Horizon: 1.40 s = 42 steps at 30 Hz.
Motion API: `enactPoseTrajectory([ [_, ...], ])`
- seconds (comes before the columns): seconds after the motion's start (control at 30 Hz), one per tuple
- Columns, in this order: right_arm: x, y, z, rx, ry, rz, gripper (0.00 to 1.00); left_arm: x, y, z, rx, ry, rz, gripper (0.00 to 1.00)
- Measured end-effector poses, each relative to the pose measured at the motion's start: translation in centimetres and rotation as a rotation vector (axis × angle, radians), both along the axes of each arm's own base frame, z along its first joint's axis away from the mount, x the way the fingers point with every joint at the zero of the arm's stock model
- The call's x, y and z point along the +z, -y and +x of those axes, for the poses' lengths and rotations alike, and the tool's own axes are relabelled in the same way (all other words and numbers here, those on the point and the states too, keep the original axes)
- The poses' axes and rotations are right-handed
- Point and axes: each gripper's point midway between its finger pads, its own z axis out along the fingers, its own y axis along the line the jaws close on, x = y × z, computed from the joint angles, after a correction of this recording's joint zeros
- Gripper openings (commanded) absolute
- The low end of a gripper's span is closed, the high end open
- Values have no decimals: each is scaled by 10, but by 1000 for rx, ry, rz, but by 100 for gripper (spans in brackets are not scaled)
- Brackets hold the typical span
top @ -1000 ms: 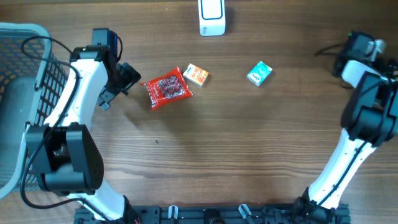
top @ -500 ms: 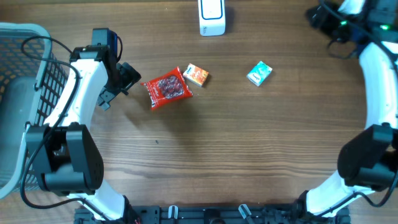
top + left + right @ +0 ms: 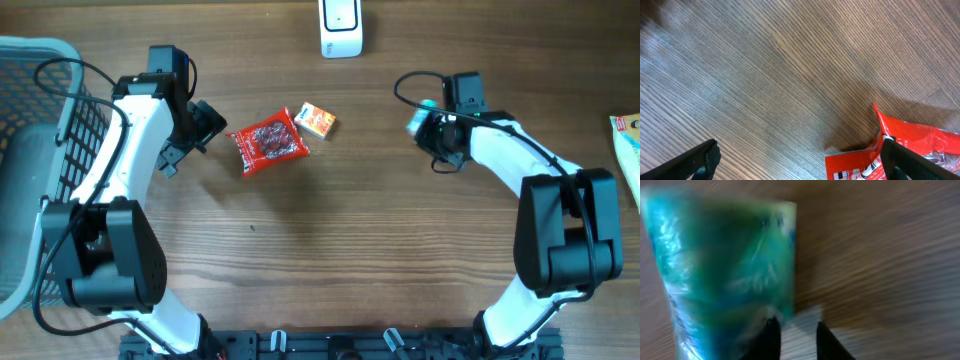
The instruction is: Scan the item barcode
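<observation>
one wood-grain table [image 3: 400, 250]: left gripper [image 3: 800, 150] spread apart, right gripper [image 3: 796, 332] beside the teal packet [image 3: 725, 270], grip unclear.

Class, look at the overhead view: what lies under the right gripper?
A teal packet lies on the wooden table beneath the right gripper. Only one edge shows from overhead; the gripper covers the rest, and no barcode can be made out.

A grey basket [image 3: 25, 75] stands at left, a red packet [image 3: 268, 143] beside an orange box [image 3: 316, 120].
</observation>
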Motion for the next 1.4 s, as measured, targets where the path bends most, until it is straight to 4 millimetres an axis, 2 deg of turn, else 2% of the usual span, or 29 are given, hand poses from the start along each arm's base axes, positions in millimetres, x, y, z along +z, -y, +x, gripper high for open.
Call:
enactPoseTrajectory([
  [0.03,-3,7,-7,7,-28,-43,13,0,0,0,0,0,0,100],
  [0.1,-5,14,-17,39,-69,-94,20,0,0,0,0,0,0,100],
  [0.13,-4,16,-22,56,-96,-110,29,0,0,0,0,1,0,100],
  [0.17,4,16,-20,84,-92,-116,47,0,0,0,0,0,0,100],
  [0.2,20,13,-9,101,-39,-110,53,0,0,0,0,0,0,100],
  [0.3,54,4,20,123,104,-77,56,0,0,0,0,0,0,100],
  [0.43,72,-8,45,146,223,-24,62,0,0,0,0,0,0,100],
  [0.53,74,-11,48,150,239,-14,78,0,0,0,0,0,0,100],
  [0.6,74,-11,48,146,238,-11,82,0,0,0,0,1,0,100],
  [0.67,64,-10,46,134,212,-10,85,0,0,0,0,0,0,100],
  [0.73,45,-10,43,124,164,-8,85,0,0,0,0,0,0,100],
  [0.8,31,-9,40,115,126,-5,84,0,0,0,0,0,0,100],
  [0.97,28,-9,39,107,116,-2,49,0,0,0,0,0,0,100],
  [1.07,27,-9,37,102,106,-1,40,0,0,0,0,0,0,100],
  [1.2,25,-8,34,131,95,-14,9,0,0,0,0,0,0,100],
  [1.23,24,-8,30,146,81,-20,5,0,0,0,0,1,0,100],
  [1.33,21,-7,16,216,23,-48,6,0,0,0,0,1,0,100],
  [1.4,26,-4,-4,282,-39,-73,8,0,0,0,0,0,0,100],
])
